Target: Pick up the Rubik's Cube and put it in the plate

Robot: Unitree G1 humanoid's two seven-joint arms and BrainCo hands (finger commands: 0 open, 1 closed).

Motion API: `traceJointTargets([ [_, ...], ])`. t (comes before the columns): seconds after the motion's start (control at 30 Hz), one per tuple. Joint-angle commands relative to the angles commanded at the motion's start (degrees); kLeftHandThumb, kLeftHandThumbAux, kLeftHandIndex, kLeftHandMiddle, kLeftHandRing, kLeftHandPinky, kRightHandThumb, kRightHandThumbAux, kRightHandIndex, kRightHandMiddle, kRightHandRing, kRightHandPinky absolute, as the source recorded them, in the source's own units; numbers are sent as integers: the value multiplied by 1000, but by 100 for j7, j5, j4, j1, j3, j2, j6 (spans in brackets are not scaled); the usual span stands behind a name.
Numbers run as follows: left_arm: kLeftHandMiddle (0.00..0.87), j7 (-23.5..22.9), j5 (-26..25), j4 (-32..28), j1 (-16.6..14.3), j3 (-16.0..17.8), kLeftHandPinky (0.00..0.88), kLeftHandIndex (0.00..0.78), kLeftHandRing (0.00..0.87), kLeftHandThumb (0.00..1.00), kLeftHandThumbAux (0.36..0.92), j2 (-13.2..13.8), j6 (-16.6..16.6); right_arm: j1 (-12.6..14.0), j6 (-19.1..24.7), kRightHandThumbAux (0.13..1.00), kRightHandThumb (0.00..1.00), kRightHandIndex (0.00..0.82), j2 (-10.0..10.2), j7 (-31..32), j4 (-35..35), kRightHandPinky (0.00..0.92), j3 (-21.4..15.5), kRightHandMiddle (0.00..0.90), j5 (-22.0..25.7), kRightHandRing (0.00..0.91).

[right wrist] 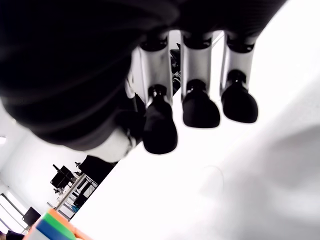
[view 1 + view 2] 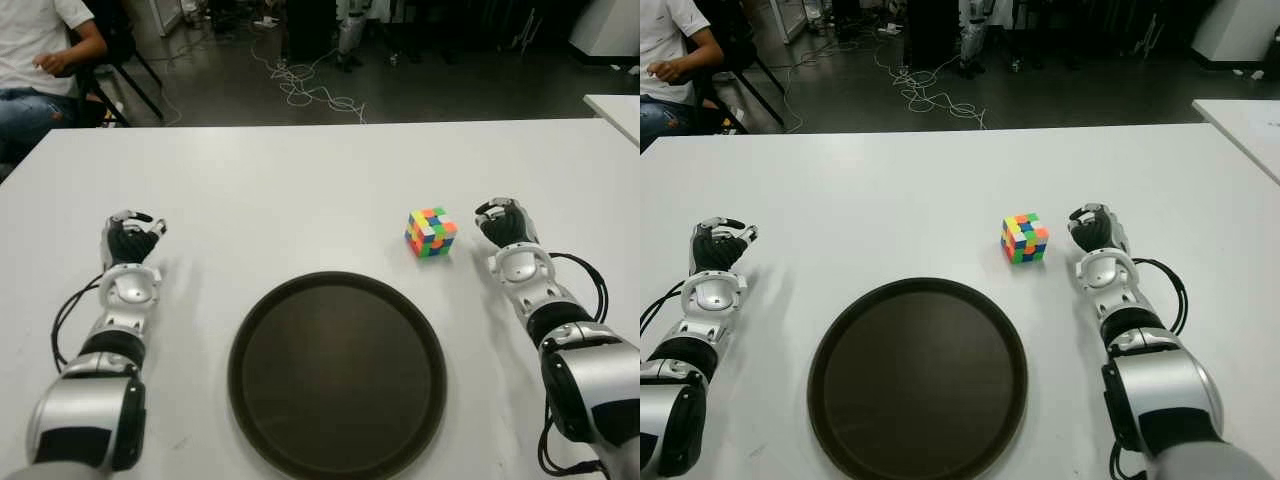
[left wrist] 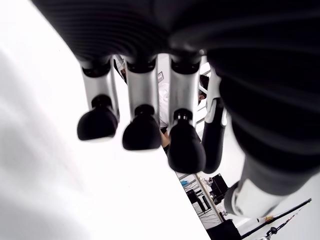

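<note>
We see the Rubik's Cube (image 2: 431, 232) sitting on the white table (image 2: 300, 190), just beyond the far right rim of the round dark plate (image 2: 337, 374) and apart from it. The cube has no long axis to speak of; it sits flat but turned, so one vertical edge points toward us, with two side faces showing and the top face facing up.

Our right hand (image 2: 504, 222) lies just to the right of the cube, close but not touching it, forearm stretched forward along the table. In the right wrist view its fingers (image 1: 160, 127) hang loosely curved downward, tips apart, gripping nothing, and a corner of the cube peeks in at the frame's edge.

Our left hand (image 2: 130, 238) is well off on the left side of the plate, forearm also reaching forward. Its fingers (image 3: 142, 132) in the left wrist view droop in the same relaxed curve, empty, above the tabletop.

At the far left, behind the table, a person (image 2: 40, 60) sits on a chair, and cables (image 2: 310, 90) trail over the dark floor.
</note>
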Motion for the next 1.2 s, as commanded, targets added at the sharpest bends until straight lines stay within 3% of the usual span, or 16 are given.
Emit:
traceJointTargets([
  [1.2, 808, -21, 5, 5, -6, 3, 802, 442, 812, 714, 699, 6, 19, -13, 38, 719, 706, 439, -8, -73, -11, 821, 69, 816, -66, 822],
])
